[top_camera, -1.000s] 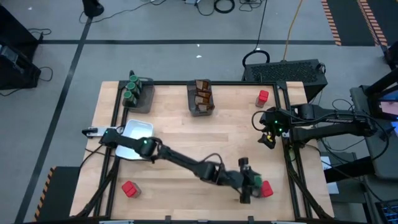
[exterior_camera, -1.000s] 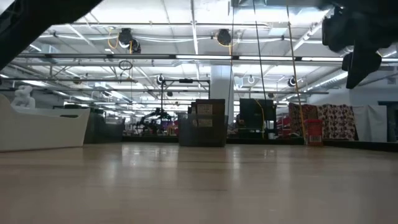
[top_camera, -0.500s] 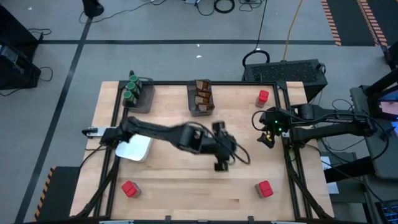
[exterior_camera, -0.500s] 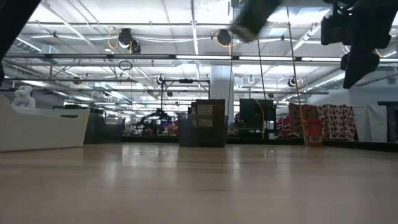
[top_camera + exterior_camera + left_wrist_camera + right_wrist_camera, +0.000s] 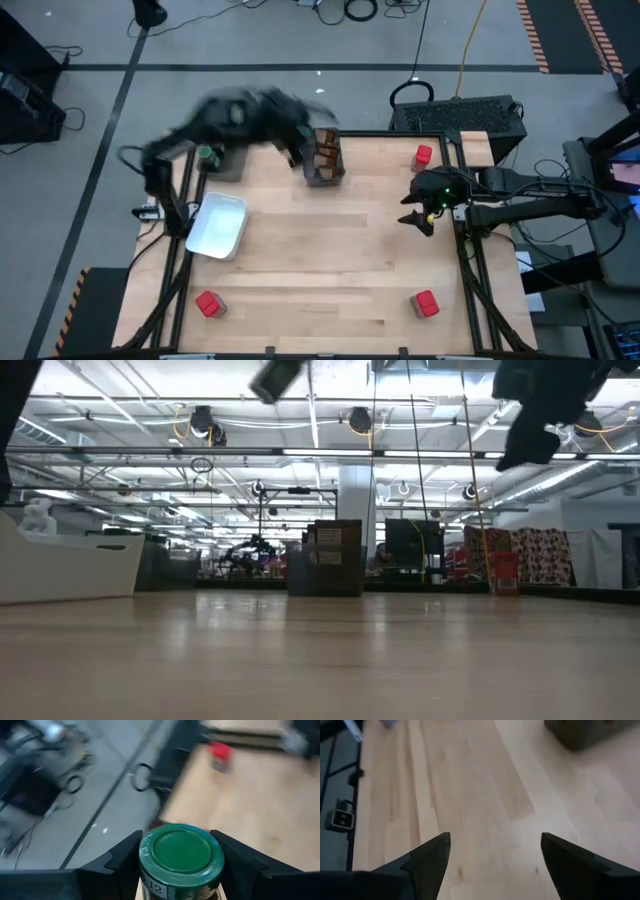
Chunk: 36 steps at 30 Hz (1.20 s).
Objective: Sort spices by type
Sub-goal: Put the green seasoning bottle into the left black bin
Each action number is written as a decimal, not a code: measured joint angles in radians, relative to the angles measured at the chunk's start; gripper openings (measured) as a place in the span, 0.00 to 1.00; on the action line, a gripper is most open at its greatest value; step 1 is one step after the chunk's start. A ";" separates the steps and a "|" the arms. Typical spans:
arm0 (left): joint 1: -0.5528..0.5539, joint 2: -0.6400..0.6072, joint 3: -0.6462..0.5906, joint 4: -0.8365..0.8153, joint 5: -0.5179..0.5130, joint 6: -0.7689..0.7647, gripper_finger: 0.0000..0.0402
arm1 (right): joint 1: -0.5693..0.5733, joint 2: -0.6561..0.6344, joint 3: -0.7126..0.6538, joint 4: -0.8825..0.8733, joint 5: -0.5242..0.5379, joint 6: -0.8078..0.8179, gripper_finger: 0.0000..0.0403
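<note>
My left gripper (image 5: 181,870) is shut on a round green-lidded jar (image 5: 181,851) marked 12. In the high view it is a blur (image 5: 296,148) high over the table's far edge, between the dark bin of green jars (image 5: 222,152) and the bin of brown-orange packets (image 5: 322,158). In the low view it shows as a smear (image 5: 278,378) at the top. My right gripper (image 5: 415,220) hangs open over bare wood at the table's right side (image 5: 492,855). Three red blocky containers stand on the table: far right (image 5: 423,155), near right (image 5: 427,303), near left (image 5: 208,303). My left gripper holds the jar by its round side just under the lid (image 5: 145,870), pinched between the two fingers (image 5: 122,857), one on each side. The lid faces the wrist camera. The jar is lifted clear of the table.
A white rectangular tray (image 5: 218,225) lies at the table's left side. The two dark bins stand along the far edge. A dark bin's corner (image 5: 585,732) shows beyond my right gripper. Bare wood fills the table's middle (image 5: 320,250).
My left arm has swung fast from the near right corner, beside the red container there, up and across the table to the far edge near the bins, blurred in motion. My right gripper has shifted a little toward the table's left and turned.
</note>
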 joint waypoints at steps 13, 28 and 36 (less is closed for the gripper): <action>0.430 -0.182 -0.007 -0.057 -0.038 -0.039 0.53 | -0.011 0.031 0.000 0.299 0.000 -0.152 0.73; 0.732 -0.615 -1.025 0.653 0.243 -0.121 0.53 | -0.082 0.326 0.000 0.593 0.005 -0.009 0.73; 0.736 -0.781 -1.511 1.008 0.179 -0.276 0.53 | -0.082 0.443 0.000 0.625 -0.005 0.042 0.73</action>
